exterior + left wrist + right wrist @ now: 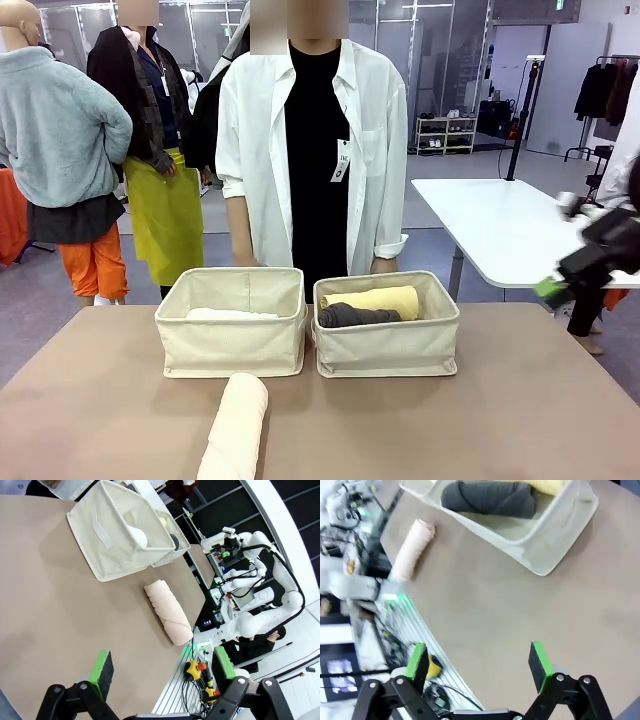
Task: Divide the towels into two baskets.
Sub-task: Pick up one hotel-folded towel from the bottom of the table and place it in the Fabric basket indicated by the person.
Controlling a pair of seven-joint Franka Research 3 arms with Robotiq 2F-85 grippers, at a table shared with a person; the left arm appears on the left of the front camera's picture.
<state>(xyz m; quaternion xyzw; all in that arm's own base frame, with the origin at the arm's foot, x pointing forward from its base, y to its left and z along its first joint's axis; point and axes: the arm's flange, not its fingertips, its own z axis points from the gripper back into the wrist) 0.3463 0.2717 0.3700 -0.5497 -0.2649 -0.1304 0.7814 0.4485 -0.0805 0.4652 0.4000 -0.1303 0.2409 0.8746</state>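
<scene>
Two beige canvas baskets stand side by side at the table's far middle. The left basket (230, 340) (100, 535) holds a white towel (230, 314) (136, 536). In the right basket (388, 345) (555, 540) lie a pale yellow towel (372, 299) (547, 485) and a dark grey towel (357, 317) (490, 499). A cream towel (235, 430) (167, 611) (412, 550) lies on the table in front of the left basket. My left gripper (162, 667) hangs open and empty over the table, short of the cream towel. My right gripper (552, 288) (478, 662) is open and empty, raised at the right of the table.
A person in a white shirt (310, 150) stands right behind the baskets, hands down. The brown table (500, 400) has bare surface on both sides of the baskets. A white table (490, 230) stands behind at the right.
</scene>
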